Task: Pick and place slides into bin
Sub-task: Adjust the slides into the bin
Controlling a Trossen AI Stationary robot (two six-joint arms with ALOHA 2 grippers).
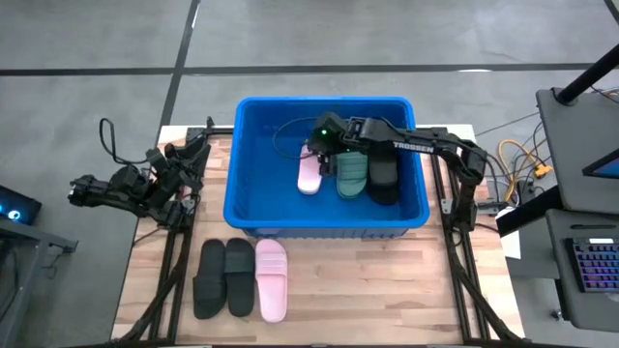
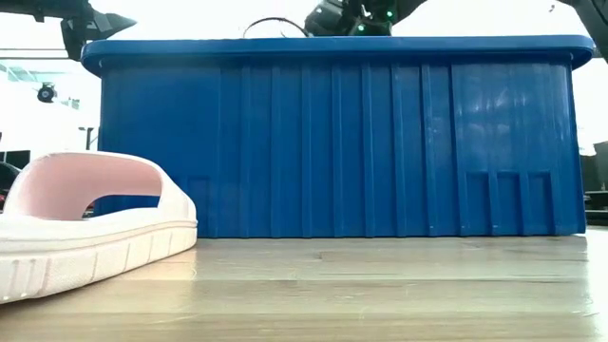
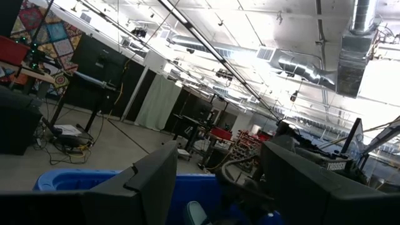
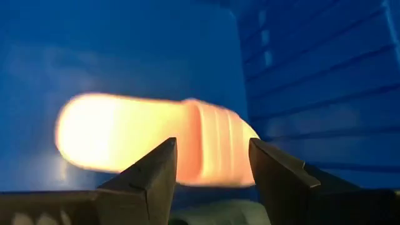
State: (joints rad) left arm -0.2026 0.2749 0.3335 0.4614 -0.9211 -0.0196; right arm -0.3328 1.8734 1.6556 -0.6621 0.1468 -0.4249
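Note:
The blue bin [image 1: 253,208] stands in the middle of the table; its near wall fills the low view [image 2: 342,142]. Inside lie a pale pink slide [image 1: 309,176], a sage green slide [image 1: 350,175] and a black slide [image 1: 384,180], side by side on the floor. My right gripper [image 1: 319,155] hangs open inside the bin just above the pink slide [image 4: 150,134], touching nothing. My left gripper [image 1: 190,162] is open and empty at the table's left edge, pointing toward the bin [image 3: 75,180].
Two black slides [image 1: 210,278] [image 1: 239,275] and a pale pink slide [image 1: 272,280] lie side by side on the wooden table in front of the bin. The pink one shows close in the low view [image 2: 85,223]. Cables lie at the table's left and right.

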